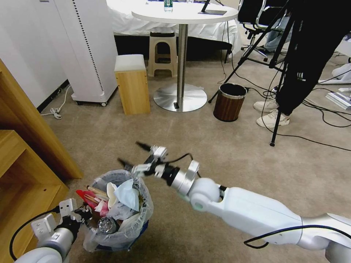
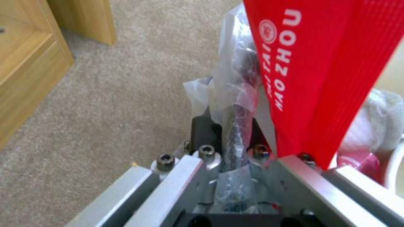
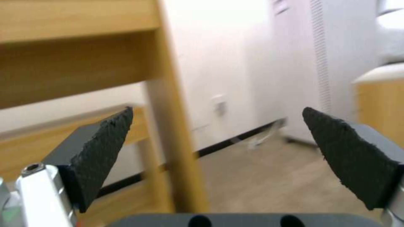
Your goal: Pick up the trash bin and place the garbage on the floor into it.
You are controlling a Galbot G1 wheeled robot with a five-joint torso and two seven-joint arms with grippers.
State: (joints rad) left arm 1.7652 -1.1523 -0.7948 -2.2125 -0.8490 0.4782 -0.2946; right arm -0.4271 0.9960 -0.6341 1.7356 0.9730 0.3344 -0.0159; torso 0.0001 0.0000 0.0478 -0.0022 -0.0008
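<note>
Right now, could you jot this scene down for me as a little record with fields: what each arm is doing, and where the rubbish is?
Left tool: shut on the rim of the small round bin lined with crinkled clear plastic
Right tool: open, empty, above the bin's far rim
Bin contents: red wrapper, pale blue paper, white cup, wooden sticks
Floor: beige carpet
Nearby: brown wood-grain bin with metal rim, standing apart

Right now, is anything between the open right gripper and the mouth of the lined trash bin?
Nothing visible. The right gripper, fingers open and empty, hangs just above the far rim of the trash bin, which the left gripper holds by its near edge. The garbage sits heaped inside.
</note>
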